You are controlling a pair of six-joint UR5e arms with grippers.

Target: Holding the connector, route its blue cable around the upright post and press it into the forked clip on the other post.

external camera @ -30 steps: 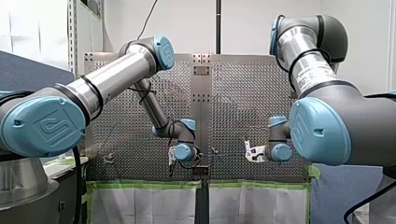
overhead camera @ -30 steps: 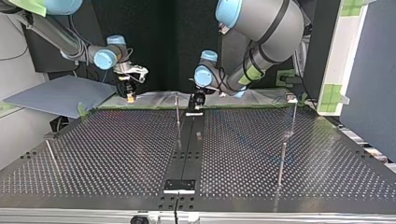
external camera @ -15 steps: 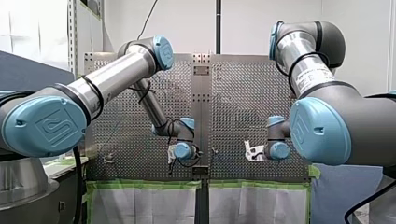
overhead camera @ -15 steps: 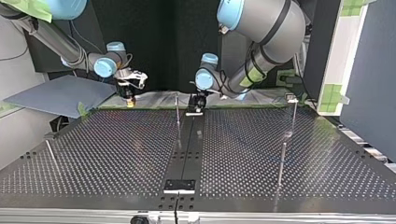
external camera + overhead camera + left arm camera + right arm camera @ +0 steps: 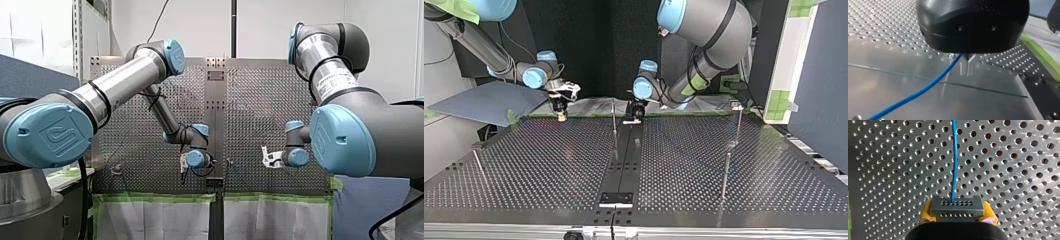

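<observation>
Top view's left: my right jaws, yellow pads (image 5: 926, 212), clamped on the connector (image 5: 955, 206), long axis crosswise between them, holed face pointing at the counter (image 5: 549, 165). The blue cable (image 5: 954, 160) leaves it straight ahead. Middle: upright post (image 5: 614, 117), then my left jaws, metal fingers (image 5: 967, 66) together, cable alongside; pinched or not, can't tell. Right: clip post (image 5: 738, 120).

Silver tubes, baby-blue caps
Logo-stamped cap (image 5: 49, 136) at 9 o'clock on my left arm (image 5: 122, 82); my right gripper (image 5: 956, 210) has yellow pads (image 5: 925, 213).
</observation>
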